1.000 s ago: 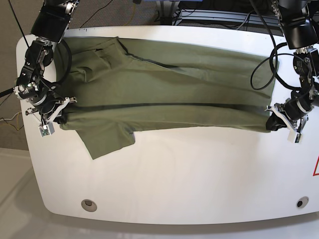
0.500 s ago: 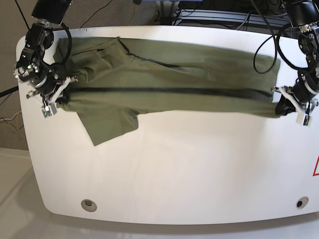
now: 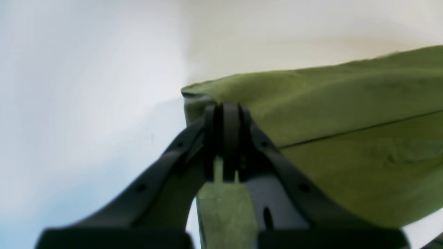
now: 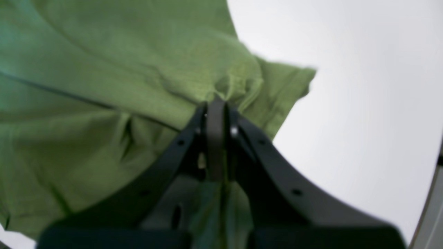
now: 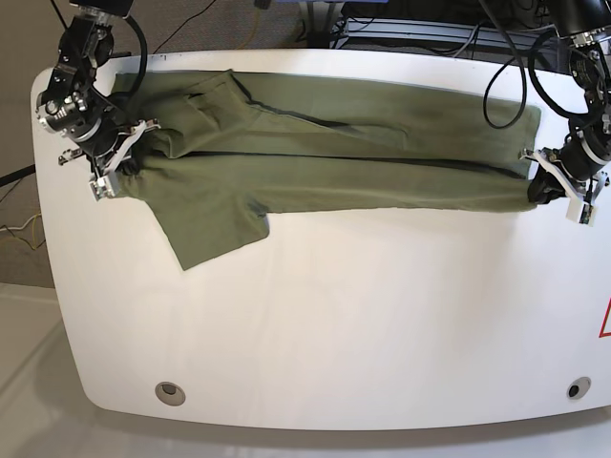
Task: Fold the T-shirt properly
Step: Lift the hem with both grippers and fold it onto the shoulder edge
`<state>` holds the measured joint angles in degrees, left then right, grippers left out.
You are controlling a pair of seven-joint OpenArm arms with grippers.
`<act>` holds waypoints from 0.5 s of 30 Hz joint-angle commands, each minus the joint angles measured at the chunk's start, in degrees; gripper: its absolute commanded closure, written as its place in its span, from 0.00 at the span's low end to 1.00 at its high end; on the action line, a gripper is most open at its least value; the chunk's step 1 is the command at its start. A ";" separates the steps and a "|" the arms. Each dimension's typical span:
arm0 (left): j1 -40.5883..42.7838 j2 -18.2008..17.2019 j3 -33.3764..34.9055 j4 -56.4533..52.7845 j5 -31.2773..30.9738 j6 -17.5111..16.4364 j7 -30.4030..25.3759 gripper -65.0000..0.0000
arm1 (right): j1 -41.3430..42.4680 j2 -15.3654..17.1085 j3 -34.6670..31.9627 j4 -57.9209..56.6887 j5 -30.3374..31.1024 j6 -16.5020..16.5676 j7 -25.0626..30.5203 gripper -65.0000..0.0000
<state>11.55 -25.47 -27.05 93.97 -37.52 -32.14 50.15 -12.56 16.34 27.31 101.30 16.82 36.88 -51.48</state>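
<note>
The plain olive-green cotton T-shirt (image 5: pixel 334 157) lies stretched in a long band across the upper part of the white table (image 5: pixel 334 324), one sleeve hanging toward the lower left. At the frame's left the right gripper (image 5: pixel 129 153) pinches its shoulder edge; at the far right the left gripper (image 5: pixel 542 188) is clamped on the hem corner
</note>
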 commanded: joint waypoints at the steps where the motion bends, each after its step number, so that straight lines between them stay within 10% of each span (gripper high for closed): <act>1: -0.20 -1.52 0.40 0.42 -0.40 0.02 -0.47 1.00 | -1.42 0.97 0.34 2.52 0.26 -0.13 1.97 1.00; 15: -0.39 -2.07 0.45 -0.19 -0.78 0.09 4.68 0.89 | -2.96 1.01 0.67 1.04 0.08 -0.22 4.10 1.00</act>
<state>11.81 -26.22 -26.11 93.21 -37.58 -32.01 53.34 -15.81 16.40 27.44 101.67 16.53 36.88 -48.47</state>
